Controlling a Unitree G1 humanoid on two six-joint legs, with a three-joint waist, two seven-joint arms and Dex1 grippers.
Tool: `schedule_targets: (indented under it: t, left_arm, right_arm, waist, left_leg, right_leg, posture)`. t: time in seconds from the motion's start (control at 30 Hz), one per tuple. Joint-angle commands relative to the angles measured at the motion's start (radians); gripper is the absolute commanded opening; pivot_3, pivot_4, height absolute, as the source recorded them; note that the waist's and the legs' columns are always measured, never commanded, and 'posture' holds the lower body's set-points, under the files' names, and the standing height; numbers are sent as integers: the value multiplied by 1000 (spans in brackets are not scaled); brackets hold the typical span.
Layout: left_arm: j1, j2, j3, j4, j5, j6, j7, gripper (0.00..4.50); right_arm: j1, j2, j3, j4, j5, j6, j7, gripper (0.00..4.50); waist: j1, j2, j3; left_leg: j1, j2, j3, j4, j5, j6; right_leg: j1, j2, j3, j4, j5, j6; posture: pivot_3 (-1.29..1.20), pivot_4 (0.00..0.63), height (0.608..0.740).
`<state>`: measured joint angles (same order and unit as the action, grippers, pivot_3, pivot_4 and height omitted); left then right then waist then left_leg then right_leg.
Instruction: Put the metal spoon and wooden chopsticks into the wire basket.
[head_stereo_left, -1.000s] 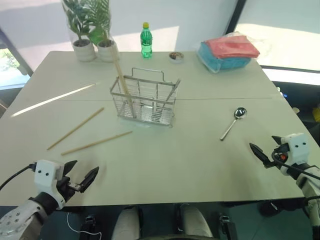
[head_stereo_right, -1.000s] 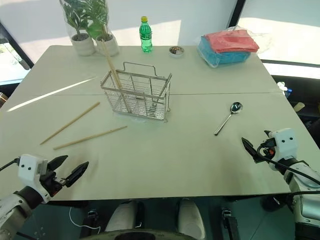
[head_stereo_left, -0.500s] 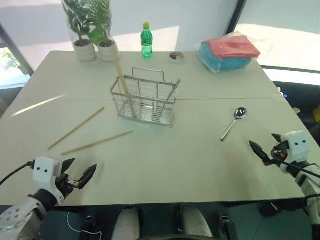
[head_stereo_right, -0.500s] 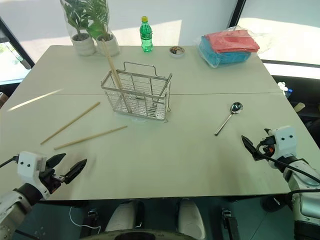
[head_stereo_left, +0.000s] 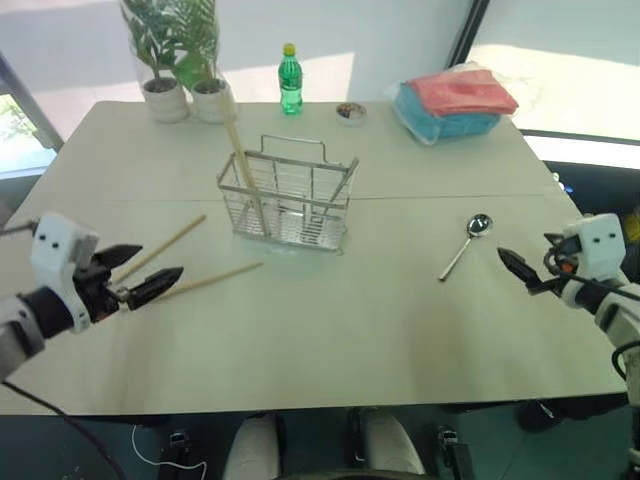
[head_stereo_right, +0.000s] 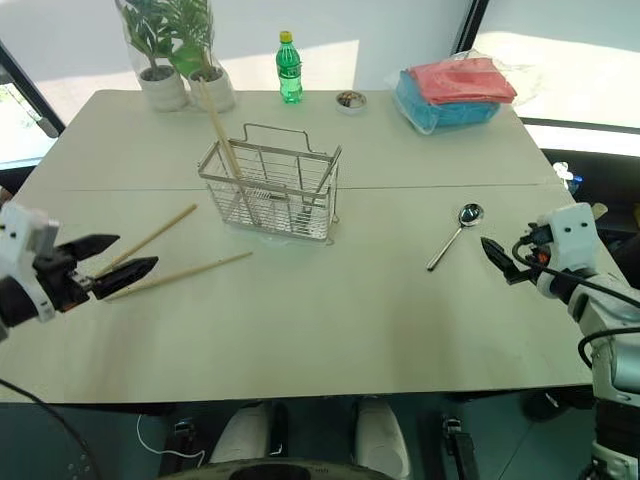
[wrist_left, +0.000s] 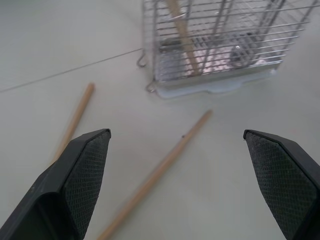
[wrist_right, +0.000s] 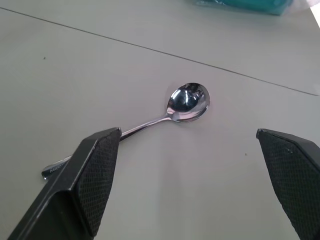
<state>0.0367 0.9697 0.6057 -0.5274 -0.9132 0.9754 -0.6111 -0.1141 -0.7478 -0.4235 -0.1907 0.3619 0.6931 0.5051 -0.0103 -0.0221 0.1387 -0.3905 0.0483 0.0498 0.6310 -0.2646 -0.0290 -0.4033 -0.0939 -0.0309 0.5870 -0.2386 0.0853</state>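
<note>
- Right tool (head_stereo_left: 512, 264) is hanging at mid-right of the head view with its fingers spread wide, gripping nothing.
- Spoon (head_stereo_left: 464, 246) is lying flat on the surface (head_stereo_left: 400, 330) just up and left of that tool in the frame, close but with a clear gap.
- Spoon's long axis is running diagonally: bowl toward upper right, handle end pointing lower left. In the right wrist view the spoon (wrist_right: 165, 118) is sitting ahead of and between the spread fingers (wrist_right: 85, 185), and the handle end is passing behind one of them.
- Left tool (head_stereo_left: 140, 272) is sitting at mid-left of the head view, also spread wide and empty.
- Two loose chopsticks (head_stereo_left: 190, 284) are lying on the surface at left of centre, both slanting lower left to upper right. In the picture the left tool's tips are overlapping their lower ends. I cannot tell whether they are touching.
- Basket (head_stereo_left: 285, 200) is standing upright above centre, well apart from both tools. One chopstick is already leaning inside it, at its left end.
- My read: each arm is sitting nearest its own item, right for the spoon and left for the chopsticks.
- For the spoon, the right tool is needing to close across the thin handle, so the spoon's diagonal is setting the wrist angle.
</note>
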Motion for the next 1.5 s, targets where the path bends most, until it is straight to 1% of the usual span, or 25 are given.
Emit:
schedule_targets:
  t: [0.03,0.1,0.13,0.23,0.3,0.43,0.53,0.57,0.67,0.8,0.87,0.97,1.03,1.17,1.23,1.5]
  left_arm:
    - [-233,19,-89,53,-125,44,-6,4500]
    - [-356,-2,-149,82,-150,56,12,4500]
    - [-391,-12,-173,88,-151,60,19,4500]
    - [-450,-35,-235,84,-139,44,10,4500]
    - [-481,-47,-280,80,-145,42,-15,4500]
    - [-529,-52,-345,79,-143,32,-74,4500]
    - [-573,-57,-385,97,-127,24,-114,4500]
    - [-584,-56,-399,102,-122,22,-132,4500]
    - [-602,-49,-431,107,-105,14,-178,4500]
    - [-603,-27,-468,113,-74,7,-253,4500]
    - [-600,-19,-475,110,-65,6,-277,4500]
    - [-603,-17,-483,113,-49,0,-302,4500]
    - [-609,-22,-486,115,-40,-2,-306,4500]
    - [-630,-39,-482,120,-42,5,-292,4500]
    - [-631,-40,-479,116,-44,10,-290,4500]
    - [-628,-25,-469,101,-59,25,-295,4500]
  right_arm:
    - [-175,33,23,-69,13,270,-163,4482]
    - [-273,82,37,-82,8,421,-255,4482]
    - [-303,97,47,-88,-1,476,-282,4482]
    - [-366,129,82,-104,-22,573,-335,4482]
    - [-428,193,70,-94,-48,667,-411,4482]
    - [-501,236,102,-64,-86,755,-461,4482]
    - [-561,270,93,-4,-114,813,-492,4482]
    - [-589,300,64,28,-128,839,-511,4482]
    - [-638,330,39,104,-158,894,-528,4482]
    - [-673,340,53,219,-199,863,-546,4482]
    - [-687,332,78,259,-202,819,-530,4482]
    - [-726,328,93,372,-223,745,-534,4482]
    - [-747,321,110,447,-232,687,-529,4482]
    - [-807,315,129,698,-267,518,-545,4482]
    - [-828,317,118,789,-271,482,-562,4482]
    - [-908,323,93,1034,-266,315,-611,4482]
  waist:
    - [0,0,1]
    - [0,0,1]
    - [-1,0,0]
    - [0,-1,0]
    - [0,-1,0]
    - [-1,0,0]
    - [-1,-1,0]
    - [-1,-1,0]
    - [-2,-1,0]
    - [-3,0,0]
    - [-4,0,0]
    - [-6,0,1]
    - [-6,0,1]
    - [-7,0,1]
    - [-7,0,1]
    - [-10,-4,-1]
  left_leg:
    - [1,0,0,0,0,0]
    - [0,0,-2,2,0,0]
    - [0,0,-2,2,0,0]
    - [1,0,-2,0,0,0]
    - [1,0,-3,-1,0,0]
    - [-1,1,-3,-1,0,0]
    - [-1,1,-3,0,0,0]
    - [-1,1,-4,0,0,0]
    - [0,1,-4,1,1,0]
    - [0,1,-4,1,1,0]
    - [0,1,-4,0,1,0]
    - [0,1,-4,-1,0,0]
    - [0,1,-4,-1,0,0]
    - [0,1,-4,0,1,0]
    - [0,1,-4,0,1,0]
    - [1,1,-4,2,1,0]
  right_leg:
    - [0,0,0,1,0,0]
    - [0,2,0,3,1,-1]
    - [0,2,0,3,1,-2]
    - [0,3,0,6,1,-2]
    - [-1,4,0,7,1,-1]
    - [-3,5,0,7,1,-1]
    - [-3,5,1,7,1,-1]
    - [-3,5,1,7,1,-1]
    - [-2,6,1,7,1,-1]
    - [-2,6,1,8,1,-1]
    - [-2,6,1,8,1,-1]
    - [-3,6,1,8,1,-1]
    - [-3,6,1,8,1,-1]
    - [-3,6,1,8,1,-1]
    - [-2,6,1,8,1,-1]
    - [0,6,2,8,1,-1]
  posture:
    - [0,150,723]
    - [0,150,723]
    - [0,150,723]
    - [0,150,723]
    - [0,150,723]
    - [0,150,723]
    - [0,150,723]
    - [0,150,723]
    - [0,150,723]
    - [0,150,723]
    - [0,150,723]
    - [0,150,723]
    - [0,150,723]
    - [0,150,723]
    - [0,150,723]
    - [0,150,723]
